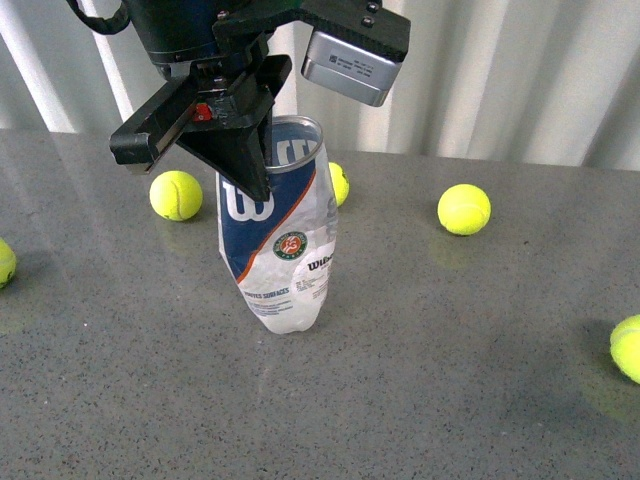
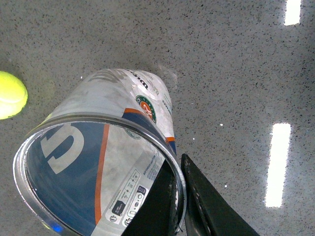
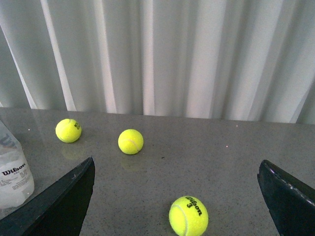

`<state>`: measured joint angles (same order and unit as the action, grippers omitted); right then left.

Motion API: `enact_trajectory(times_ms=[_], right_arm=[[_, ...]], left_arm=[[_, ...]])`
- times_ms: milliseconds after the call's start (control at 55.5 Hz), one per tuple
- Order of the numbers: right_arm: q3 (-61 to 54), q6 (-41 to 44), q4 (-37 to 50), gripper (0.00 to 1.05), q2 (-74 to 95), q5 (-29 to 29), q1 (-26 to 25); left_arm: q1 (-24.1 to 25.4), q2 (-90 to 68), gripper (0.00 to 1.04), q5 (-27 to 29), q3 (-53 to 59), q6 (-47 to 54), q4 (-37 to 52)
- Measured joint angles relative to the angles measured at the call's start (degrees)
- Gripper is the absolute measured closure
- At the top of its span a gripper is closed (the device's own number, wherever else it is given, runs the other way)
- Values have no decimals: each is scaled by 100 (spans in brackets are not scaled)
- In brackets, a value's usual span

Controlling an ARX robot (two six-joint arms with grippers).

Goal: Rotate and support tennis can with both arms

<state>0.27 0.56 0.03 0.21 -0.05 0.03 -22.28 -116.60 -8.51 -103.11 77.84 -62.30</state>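
Your tennis can (image 1: 285, 235) is standing on the grey table (image 1: 450, 380) with its open silver-rimmed mouth up, leaning slightly, near the middle of the front view. The navy-and-white label with the white W and orange stripe is facing the camera.

Your left gripper (image 1: 250, 150) is coming down from above and is clamping the can's rim: in the left wrist view one black finger (image 2: 209, 206) is lying against the outside of the wall while the other is sitting inside the mouth, so the pincer is gripping the can's upper wall (image 2: 98, 162). A grey boxy module (image 1: 350, 65) is riding on that arm.

Your right gripper (image 3: 177, 196) is standing spread wide, holding nothing, its two black fingers (image 3: 64, 201) well apart over bare table. The can is showing at the edge of that view, beside one finger but apart from it.

Yellow-green tennis balls (image 1: 464, 209) are lying scattered around the can, none touching it; one is partly hidden behind it.
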Motion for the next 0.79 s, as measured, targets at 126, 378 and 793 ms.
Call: enact_trajectory(times_ms=[126,378,793], right_arm=[[0,0,0,7,0,0,0],[0,0,0,7,2,0,0],[0,0,0,7,0,0,0]], left_arm=[[39,-72,101,-13,-4,-61,-28],[37,-83,75,79,-4,-103,146],[39,-35,9,81,-4,-101,76]])
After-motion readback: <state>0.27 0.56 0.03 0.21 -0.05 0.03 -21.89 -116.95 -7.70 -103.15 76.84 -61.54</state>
